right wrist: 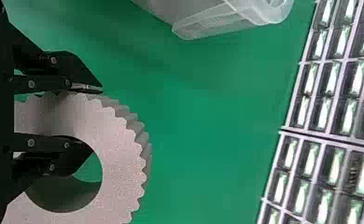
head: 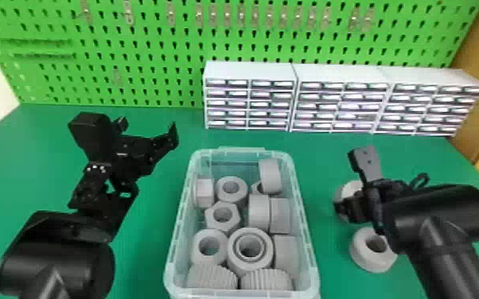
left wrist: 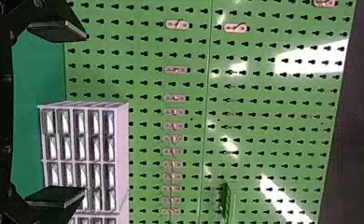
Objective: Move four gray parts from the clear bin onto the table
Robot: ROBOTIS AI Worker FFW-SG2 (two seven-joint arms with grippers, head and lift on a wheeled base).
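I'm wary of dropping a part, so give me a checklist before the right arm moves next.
- Right fingers on both sides of the ribbed ring's wall: ok
- Ribbed ring resting on the table: cannot tell
- Smooth ring outside the bin, to its right: ok
- Left gripper open and empty: ok
- Four parts out: not ok, two seen outside the bin

1. Green table, a flat work surface
2. Clear bin standing at its near middle
3. White drawer cabinets side by side toward the back
4. Gray ring lying right of the bin
5. Toothed gray ring just beyond, table contact unclear
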